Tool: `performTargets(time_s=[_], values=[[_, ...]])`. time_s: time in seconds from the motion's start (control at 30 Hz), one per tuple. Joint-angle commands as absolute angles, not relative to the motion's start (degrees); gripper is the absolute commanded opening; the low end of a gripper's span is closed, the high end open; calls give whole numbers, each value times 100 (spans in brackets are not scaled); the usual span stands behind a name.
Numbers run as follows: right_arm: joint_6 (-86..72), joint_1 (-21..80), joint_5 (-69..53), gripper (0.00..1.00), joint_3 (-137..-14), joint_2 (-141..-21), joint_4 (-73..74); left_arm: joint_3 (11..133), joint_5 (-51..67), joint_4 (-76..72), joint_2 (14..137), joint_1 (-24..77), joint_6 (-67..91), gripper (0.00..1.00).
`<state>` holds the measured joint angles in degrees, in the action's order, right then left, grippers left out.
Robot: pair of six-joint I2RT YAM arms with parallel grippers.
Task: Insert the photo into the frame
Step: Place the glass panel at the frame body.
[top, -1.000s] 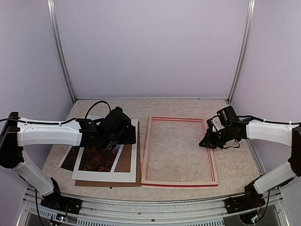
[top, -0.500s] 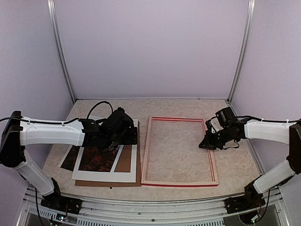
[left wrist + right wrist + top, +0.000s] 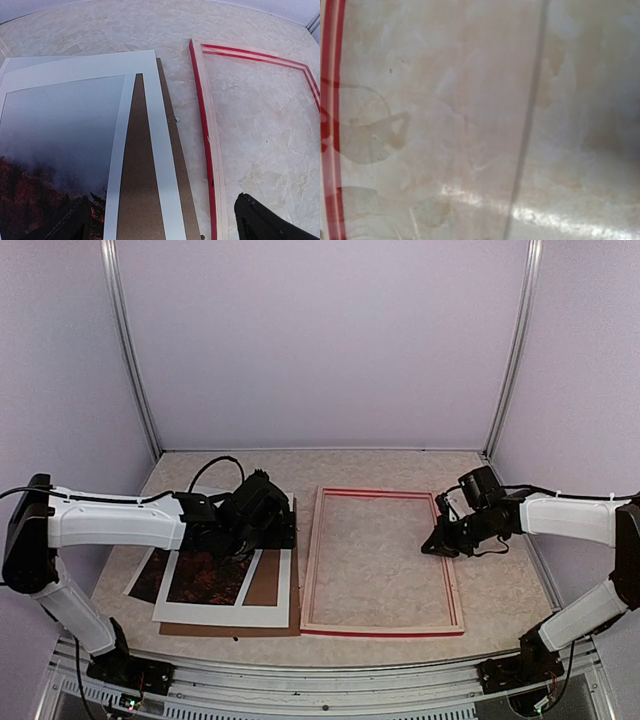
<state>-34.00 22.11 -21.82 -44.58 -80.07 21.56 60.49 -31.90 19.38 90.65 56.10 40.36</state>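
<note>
Altogether one photo (image 3: 60,130), one frame (image 3: 202,120), two pincers: left pincer (image 3: 162,216) agape, right pincer (image 3: 438,543) unclear.

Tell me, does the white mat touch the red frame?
Apart. Left wrist view: brown board and bare table show between the white mat and the frame.

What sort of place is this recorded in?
Probably a lab robot cell: lilac walls, aluminium corner posts, and a left arm and right arm bolted at the near edge of the marbled table.

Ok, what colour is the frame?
Red and pale wood; the frame shows best in left wrist view.
</note>
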Motion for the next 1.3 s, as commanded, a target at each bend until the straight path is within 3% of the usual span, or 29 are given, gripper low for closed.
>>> performTargets(time_s=[0.0, 1.27], values=[[-3271, 2182, -2413, 0, -4670, -7775, 2041, 6231, -3226, 2004, 9179, 5699, 3955, 99], [-3504, 2188, -2141, 0, -4742, -7814, 2204, 6495, -3516, 2284, 9474, 5881, 3987, 99]])
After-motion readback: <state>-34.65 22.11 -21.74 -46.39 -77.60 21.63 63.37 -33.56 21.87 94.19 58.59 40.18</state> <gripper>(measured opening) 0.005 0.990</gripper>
